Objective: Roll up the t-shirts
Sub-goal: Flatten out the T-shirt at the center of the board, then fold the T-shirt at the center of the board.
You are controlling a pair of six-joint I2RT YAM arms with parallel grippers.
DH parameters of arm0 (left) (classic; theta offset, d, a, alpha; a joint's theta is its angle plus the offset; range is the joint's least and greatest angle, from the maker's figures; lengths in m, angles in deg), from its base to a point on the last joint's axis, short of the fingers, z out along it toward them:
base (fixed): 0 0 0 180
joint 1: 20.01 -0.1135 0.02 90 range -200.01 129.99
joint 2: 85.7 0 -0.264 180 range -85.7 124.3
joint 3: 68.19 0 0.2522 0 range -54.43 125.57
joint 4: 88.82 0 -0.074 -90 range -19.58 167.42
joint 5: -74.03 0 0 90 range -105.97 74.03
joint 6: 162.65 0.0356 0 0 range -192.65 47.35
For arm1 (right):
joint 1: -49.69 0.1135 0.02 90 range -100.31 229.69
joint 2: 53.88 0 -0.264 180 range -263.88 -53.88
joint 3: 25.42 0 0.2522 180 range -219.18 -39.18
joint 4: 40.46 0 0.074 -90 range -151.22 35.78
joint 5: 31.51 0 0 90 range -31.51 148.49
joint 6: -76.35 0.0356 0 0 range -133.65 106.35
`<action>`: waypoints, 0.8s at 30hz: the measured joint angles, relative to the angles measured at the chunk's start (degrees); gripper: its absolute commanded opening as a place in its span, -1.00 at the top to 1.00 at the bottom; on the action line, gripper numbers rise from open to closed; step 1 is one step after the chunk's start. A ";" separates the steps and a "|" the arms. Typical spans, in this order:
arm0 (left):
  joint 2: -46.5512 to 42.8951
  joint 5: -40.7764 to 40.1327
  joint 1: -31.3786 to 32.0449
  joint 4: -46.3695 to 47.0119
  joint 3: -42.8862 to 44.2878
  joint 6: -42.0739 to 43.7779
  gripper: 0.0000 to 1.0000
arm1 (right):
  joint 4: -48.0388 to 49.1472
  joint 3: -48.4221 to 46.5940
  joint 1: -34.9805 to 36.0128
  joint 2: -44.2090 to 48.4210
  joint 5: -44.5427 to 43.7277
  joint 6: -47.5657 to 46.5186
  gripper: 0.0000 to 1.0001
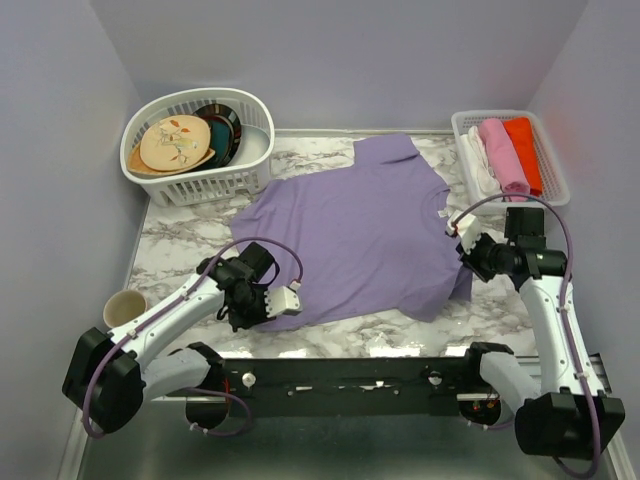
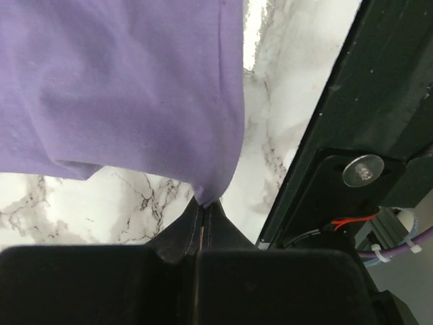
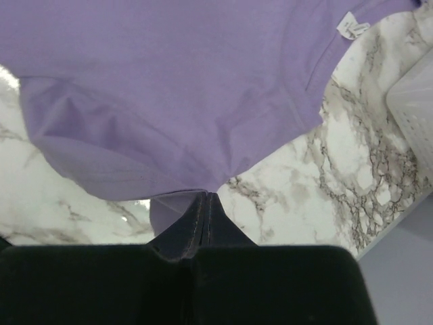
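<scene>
Now your left hand pinches the shirt at a hem corner; your right hand clamps its opposite edge, above the tabletop.

From here nothing reads: the small white tag on the t-shirt is too tiny to make out.

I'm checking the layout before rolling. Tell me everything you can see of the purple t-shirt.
The t-shirt is plain lavender, soft-looking cloth, short-sleeved, with a small white label at the neck. It lies spread nearly flat on the marble table, neck toward the right, one sleeve pointing to the far side, mildly wrinkled. The left gripper is shut on its near left edge, the right gripper on its near right edge.
</scene>
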 measured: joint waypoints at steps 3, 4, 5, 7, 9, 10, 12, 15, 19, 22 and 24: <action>-0.07 -0.98 -0.87 1.40 -0.22 -0.55 1.00 | 3.45 -0.83 0.00 -3.43 -0.81 0.87 0.99; -0.13 -1.42 -1.31 1.75 -0.39 -0.79 1.00 | 4.15 -1.29 0.00 -4.31 -0.94 1.05 0.99; -0.17 -1.60 -1.64 1.90 -0.52 -0.96 1.00 | 5.09 -2.16 0.00 -5.49 -0.92 1.20 0.99; -0.42 -1.92 -2.89 2.21 -0.79 -1.14 1.00 | 6.12 -4.42 0.00 -7.76 -0.79 1.62 0.99; -0.68 -2.54 -4.39 2.40 -0.81 -1.05 1.00 | 7.28 -7.21 0.00 -10.19 -0.26 2.23 0.99; -0.76 -2.82 -5.09 2.49 -0.79 -0.92 1.00 | 7.65 -9.07 0.00 -11.74 0.09 2.58 0.99; -0.76 -3.15 -6.03 2.49 -0.72 -0.63 1.00 | 9.09 -12.11 0.00 -14.75 0.63 3.15 0.99; -0.55 -3.43 -7.50 2.43 -0.24 -0.24 1.00 | 10.43 -14.84 0.00 -18.58 1.40 3.65 0.99; 3.10 -2.93 -10.84 1.86 3.74 0.02 1.00 | 10.86 -16.35 0.00 -22.58 2.40 3.56 0.99; 8.24 -1.20 -13.64 1.27 8.39 -0.57 1.00 | 10.88 -17.22 0.00 -24.90 3.02 3.45 0.99; 11.91 0.13 -15.45 0.87 11.02 -1.11 1.00 | 10.82 -17.73 0.00 -26.21 3.26 3.02 0.99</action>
